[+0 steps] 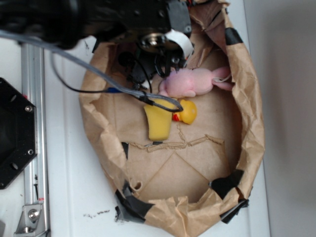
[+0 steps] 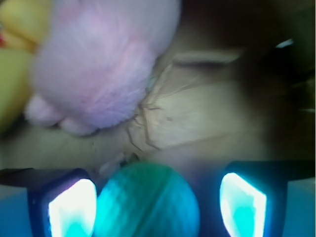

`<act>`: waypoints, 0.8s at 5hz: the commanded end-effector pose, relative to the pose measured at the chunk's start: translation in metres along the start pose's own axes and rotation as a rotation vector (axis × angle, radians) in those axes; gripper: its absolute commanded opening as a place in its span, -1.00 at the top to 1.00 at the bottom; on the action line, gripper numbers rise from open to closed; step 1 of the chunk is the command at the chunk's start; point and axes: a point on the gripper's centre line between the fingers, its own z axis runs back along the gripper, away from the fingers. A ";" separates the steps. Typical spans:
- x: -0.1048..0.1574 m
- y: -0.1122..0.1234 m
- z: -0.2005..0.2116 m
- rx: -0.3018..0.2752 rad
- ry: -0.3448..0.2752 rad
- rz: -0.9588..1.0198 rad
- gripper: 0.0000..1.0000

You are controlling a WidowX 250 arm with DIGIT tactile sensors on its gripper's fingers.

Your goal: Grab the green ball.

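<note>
The green ball fills the bottom middle of the wrist view, a mint-green dimpled sphere lying on the brown paper. It sits between the two glowing pads of my gripper. The left pad is close against it and a gap remains at the right pad. The gripper is open. In the exterior view the black arm hangs over the back of the paper bag and hides the ball.
A pink plush toy lies just beyond the ball. The yellow rubber duck and a yellow block lie beside it. The crumpled brown paper bag wall rings everything. An aluminium rail stands at the left.
</note>
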 end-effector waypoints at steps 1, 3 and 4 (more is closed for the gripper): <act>0.007 0.019 -0.009 0.021 -0.021 0.069 1.00; 0.005 0.027 0.002 0.028 -0.057 0.127 1.00; 0.003 0.028 0.006 0.002 -0.039 0.131 1.00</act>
